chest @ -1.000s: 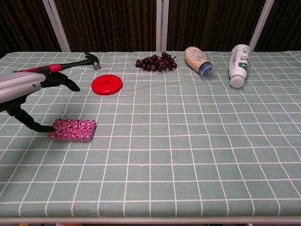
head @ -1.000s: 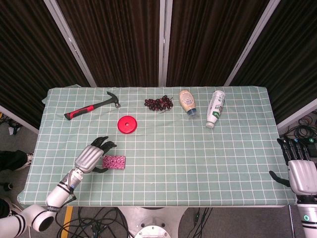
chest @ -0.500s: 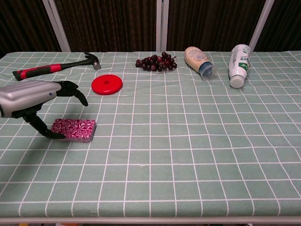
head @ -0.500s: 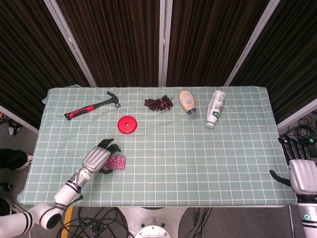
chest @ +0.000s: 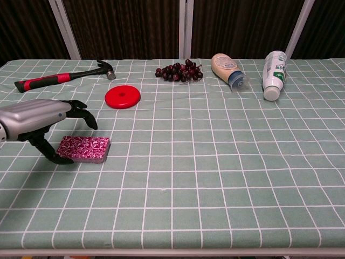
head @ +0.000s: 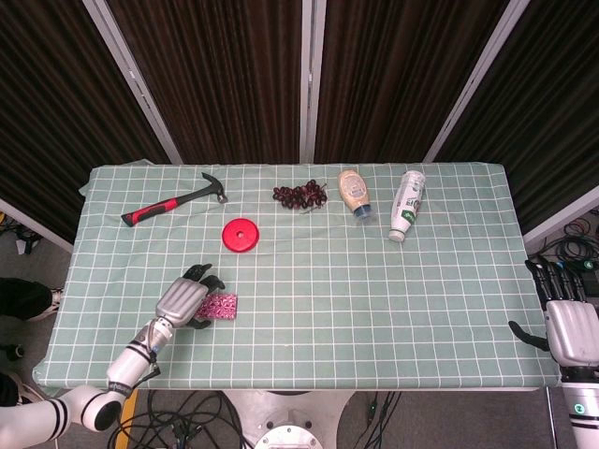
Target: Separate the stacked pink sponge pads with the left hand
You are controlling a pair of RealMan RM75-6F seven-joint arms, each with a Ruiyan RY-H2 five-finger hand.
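Note:
The stacked pink sponge pads (chest: 85,148) (head: 219,305) lie flat on the checked tablecloth near the front left. My left hand (chest: 38,121) (head: 185,299) hovers just left of and over their left end. Its fingers are spread and arched above the stack, and its thumb reaches down to the near left corner. Nothing is held in it. My right hand (head: 566,318) stays off the table's right edge, fingers apart and empty; the chest view does not show it.
A red disc (chest: 122,96) lies behind the pads. A red-handled hammer (chest: 62,76) is at the back left. Dark grapes (chest: 179,72), a squeeze bottle (chest: 228,69) and a white bottle (chest: 273,74) lie along the back.
My left hand has moved right toward the pads and dropped lower, its fingers now arched over the stack's left end. The pads have not moved. The right hand is still.

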